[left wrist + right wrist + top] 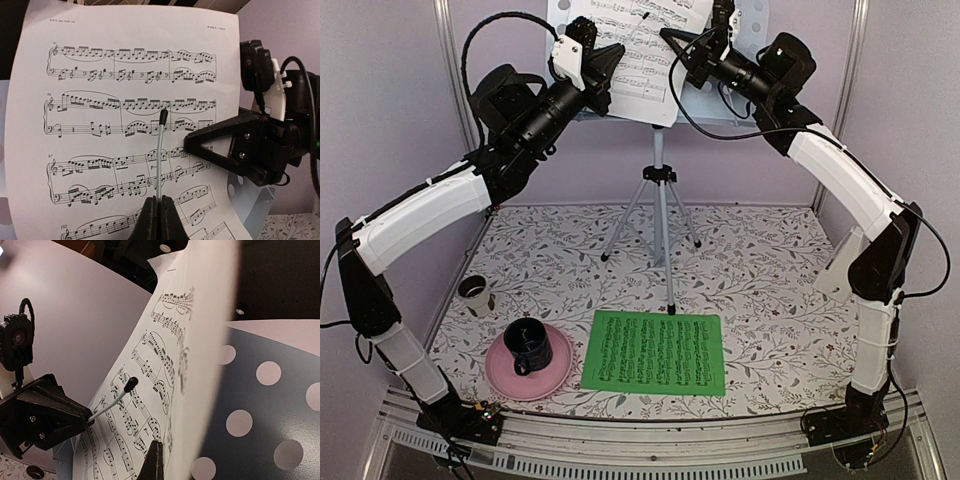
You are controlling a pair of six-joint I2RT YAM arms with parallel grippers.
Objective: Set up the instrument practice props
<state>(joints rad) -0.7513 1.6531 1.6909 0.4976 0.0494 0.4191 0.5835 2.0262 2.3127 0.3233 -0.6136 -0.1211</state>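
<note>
Left end effector point(616, 53), top view: raised over the far edge of the counter point(770, 280), jaws closed on a thin silver rod point(643, 18) slanting up across the white sheet of music point(645, 75).
Right end effector point(668, 38): jaws closed, nothing seen between them, tip at the face of the same sheet; contact not determinable.
White sheet upright on the pale-blue music stand point(659, 200), tripod planted at the far middle of the counter.
Green sheet of music point(655, 352) flat at the middle of the near edge.
Small white metronome point(832, 272) at the right edge, partly hidden behind the right arm.
Dark mug point(528, 345) on pink plate point(558, 372) near the near-left corner; small beige cup point(475, 293) just beyond, by the left edge.

Left wrist view: left end effector point(157, 202) pressed shut around the lower end of the rod point(159, 155), black tip upward before the printed staves point(100, 150). Right end effector point(192, 143) closed, tip over the third system. Perforated stand desk point(245, 200) showing behind the sheet's lower right corner.

Right wrist view: right end effector point(154, 452) closed, low in frame just beside the sheet point(150, 365), seen nearly edge-on; pinch on the paper not determinable. Left end effector point(82, 417) gripping the rod point(112, 401). Perforated desk point(270, 410) behind the sheet.
</note>
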